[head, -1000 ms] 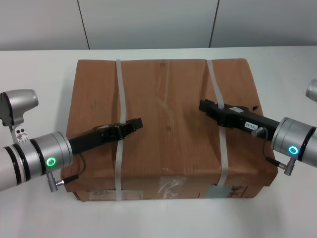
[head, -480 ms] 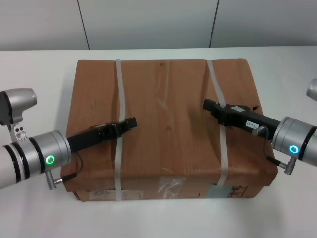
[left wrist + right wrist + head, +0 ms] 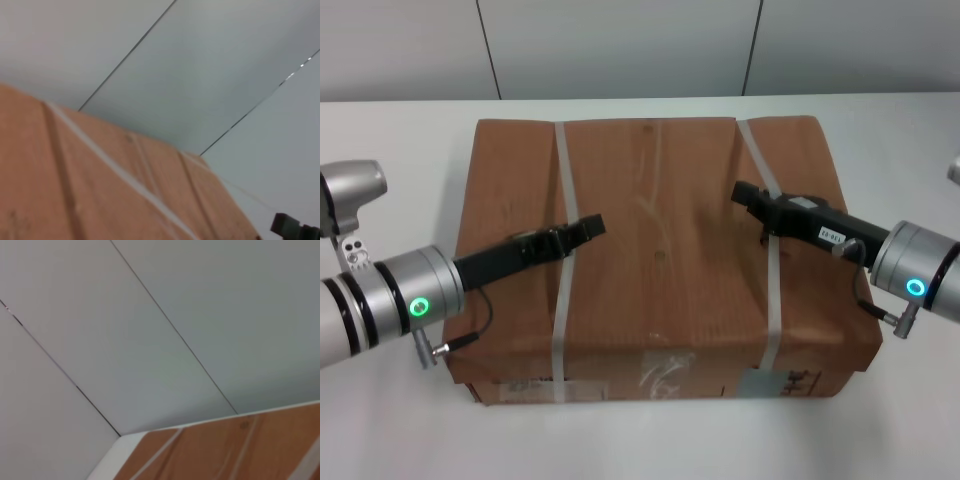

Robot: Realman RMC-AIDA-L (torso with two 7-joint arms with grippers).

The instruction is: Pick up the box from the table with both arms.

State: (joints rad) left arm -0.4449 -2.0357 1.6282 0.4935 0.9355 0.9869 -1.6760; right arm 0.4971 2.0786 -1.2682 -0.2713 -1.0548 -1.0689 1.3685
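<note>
A large brown cardboard box sits in the middle of a plain white table, reaching close to the far edge and leaving bare white surface toward the left, right and near edges. The cardboard is matte and finely ribbed, with shallow dents and creases across its flat top. Two whitish plastic straps run from the far side of the box over the top and down its front face: the left strap and the right strap. Clear glossy tape and small printed labels show on the front face.

The left gripper is slim, black and bar-shaped. It lies over the top of the box, its tip just past the left strap. Behind it comes a smooth silver cylindrical arm segment with a glowing green ring, out over the box's near left corner. From the head view it cannot be told whether this gripper is released or clenched, nor whether it touches the cardboard.

The right gripper, also black and slim with a small white label on its body, lies over the top of the box at the right strap. Its silver segment with a blue ring hangs beyond the box's right side. Its state cannot be told either.

The wrist views show the ribbed box top, a strap and a pale panelled wall with thin dark seams.
</note>
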